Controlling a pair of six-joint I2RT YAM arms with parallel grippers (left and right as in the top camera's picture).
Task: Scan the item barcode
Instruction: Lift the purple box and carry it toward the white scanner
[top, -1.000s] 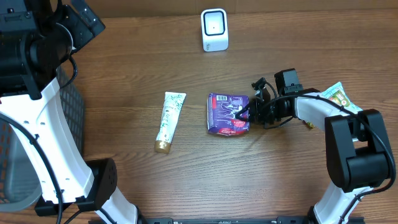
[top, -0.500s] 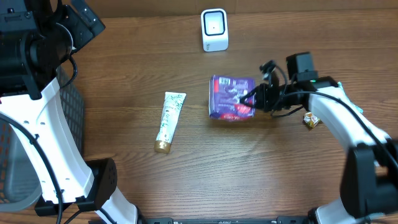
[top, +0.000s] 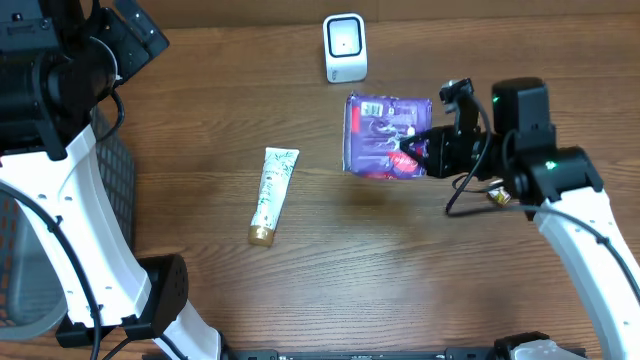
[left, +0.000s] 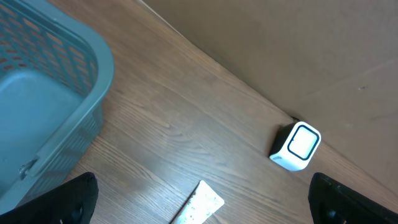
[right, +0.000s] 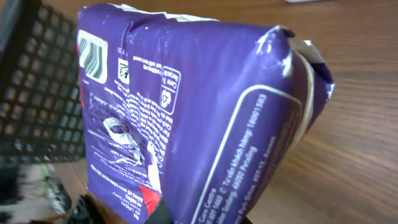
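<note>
Two tools are seen. The right tool (top: 422, 153) is clenched on a glossy, crinkled purple packet (top: 383, 135), held off the wood-grain table (top: 350, 270) near the white boxy scanner (top: 345, 48). The left tool (left: 202, 186) is spread wide beside a blue mesh basket (left: 43, 106).

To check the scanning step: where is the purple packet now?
Overhead view: the purple packet is right of centre, held by the right gripper, close to the white scanner; the tube lies to its left.

Table (top: 200, 110) between scanner (top: 345, 47) and tube (top: 272, 194) seems open; basket (left: 68, 137) blocks far left.
</note>
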